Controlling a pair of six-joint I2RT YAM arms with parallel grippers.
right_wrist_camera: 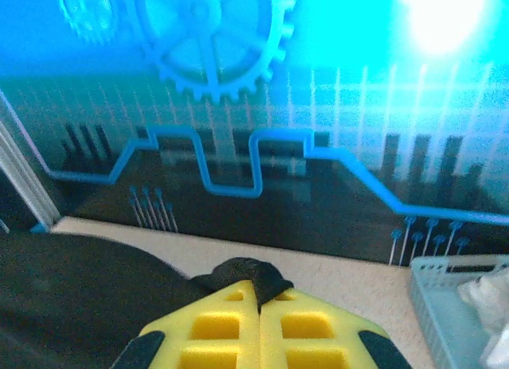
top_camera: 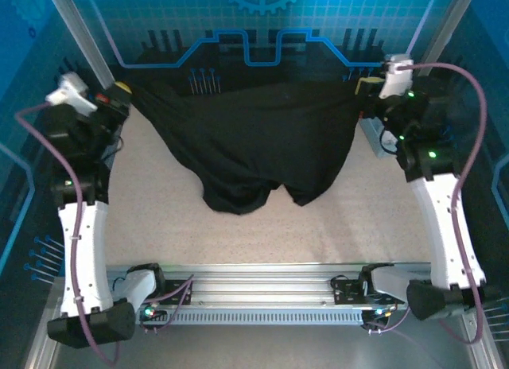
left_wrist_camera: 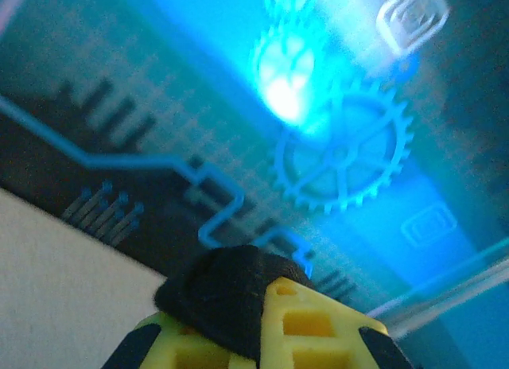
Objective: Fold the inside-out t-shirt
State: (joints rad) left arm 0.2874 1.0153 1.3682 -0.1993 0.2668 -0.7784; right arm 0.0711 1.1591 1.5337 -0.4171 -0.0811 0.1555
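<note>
You have the inside-out t-shirt (top_camera: 246, 138) strung between both arms at the far side of the table (top_camera: 199, 242). Its upper edge runs from the left gripper (top_camera: 119, 91) across to the right gripper (top_camera: 367, 83), and the black cloth sags from that line towards you, ending in two bunched lobes near the middle of the speckled surface. From above you cannot tell whether those lobes rest on the table or hang just over it. In your left wrist view the left gripper (left_wrist_camera: 261, 325) has its yellow fingers (left_wrist_camera: 306, 325) pressed together, with a fold of the black shirt (left_wrist_camera: 227, 285) clamped at their tips. In your right wrist view the right gripper (right_wrist_camera: 258, 325) is clenched the same way, a small tuft of the shirt (right_wrist_camera: 238, 275) pinched between its yellow fingers (right_wrist_camera: 215, 325), and the rest of the cloth spreads away to the lower left. A pale basket (right_wrist_camera: 445, 305) with something white inside sits on the table to the right of that gripper, in front of the blue backdrop (right_wrist_camera: 207, 35) with its printed gear
</note>
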